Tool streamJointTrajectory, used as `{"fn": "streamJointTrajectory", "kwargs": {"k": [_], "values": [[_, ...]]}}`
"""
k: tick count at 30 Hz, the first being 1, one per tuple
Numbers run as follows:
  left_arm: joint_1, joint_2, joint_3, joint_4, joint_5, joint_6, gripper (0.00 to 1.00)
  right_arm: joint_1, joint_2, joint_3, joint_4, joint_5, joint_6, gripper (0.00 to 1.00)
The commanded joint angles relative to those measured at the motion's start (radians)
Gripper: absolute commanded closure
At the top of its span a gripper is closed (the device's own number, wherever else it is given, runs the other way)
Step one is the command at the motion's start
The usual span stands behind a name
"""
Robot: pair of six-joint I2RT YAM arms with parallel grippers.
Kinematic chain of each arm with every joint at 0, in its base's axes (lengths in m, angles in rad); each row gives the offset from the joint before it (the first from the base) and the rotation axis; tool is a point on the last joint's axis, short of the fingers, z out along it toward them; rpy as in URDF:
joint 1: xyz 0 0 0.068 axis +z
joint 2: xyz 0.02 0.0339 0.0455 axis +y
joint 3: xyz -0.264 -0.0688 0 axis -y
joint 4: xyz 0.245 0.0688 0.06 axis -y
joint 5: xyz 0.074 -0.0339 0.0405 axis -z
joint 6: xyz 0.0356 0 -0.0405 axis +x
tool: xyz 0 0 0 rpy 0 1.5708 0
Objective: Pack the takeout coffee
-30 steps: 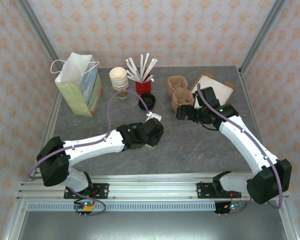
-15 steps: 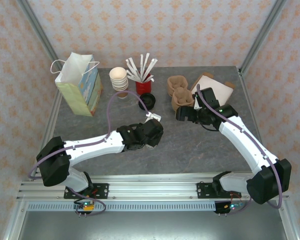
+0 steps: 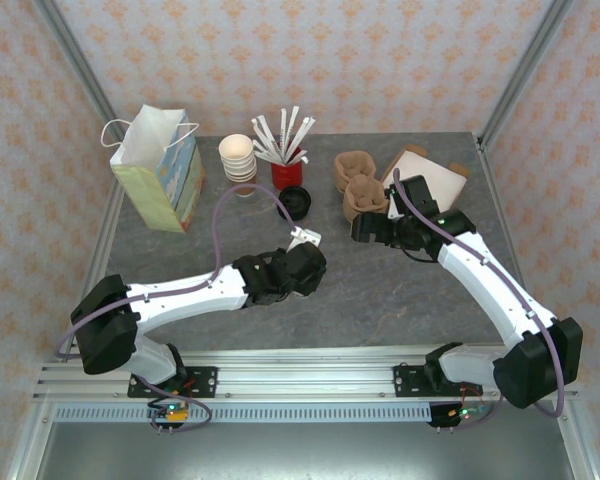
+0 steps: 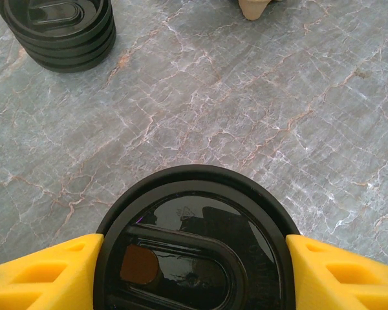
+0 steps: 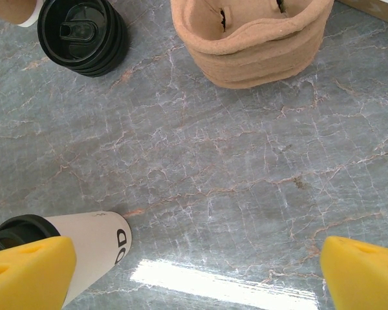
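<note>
Hardly moved since a second ago, the left gripper (image 4: 194, 274) pinches the coffee (image 5: 90, 248) by its lid (image 4: 187, 226) rim from above; cup upright, it seems, axis vertical, lid up. Bag (image 3: 158, 178) stands well off to the back-left, nearer this arm. Right gripper (image 5: 194, 278) hangs spread wide, empty

Top cam is fixed, high and behind the arm bases, tilted down and forward, so you get the whole surface (image 3: 380, 290) out to the back wall. Left wrist cam looks straight down from very close onto the takeout coffee (image 4: 194, 252) lid, with the left end effector (image 4: 194, 240) flanking it at the bottom corners. Right wrist cam also looks down but from farther off, with the right end effector (image 5: 195, 244) at the bottom corners. All three views share the stack of black lids (image 5: 83, 35). Top and right wrist also share the pulp cup carrier (image 5: 252, 39).
</note>
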Motion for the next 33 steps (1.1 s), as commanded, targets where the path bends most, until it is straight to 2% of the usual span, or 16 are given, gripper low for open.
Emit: {"fn": "streamJointTrajectory", "kwargs": {"k": [1, 14, 33], "values": [[-0.014, 0.055, -0.052, -0.195, 0.034, -0.022, 0.40, -0.006, -0.001, -0.012, 0.003, -0.001, 0.001, 0.03], [-0.013, 0.135, -0.040, -0.270, 0.033, -0.014, 0.41, -0.005, 0.018, 0.011, -0.003, -0.010, -0.001, 0.03], [-0.012, 0.193, -0.183, -0.212, 0.012, -0.036, 0.43, -0.005, 0.037, 0.014, -0.001, -0.018, -0.001, 0.03]]}}
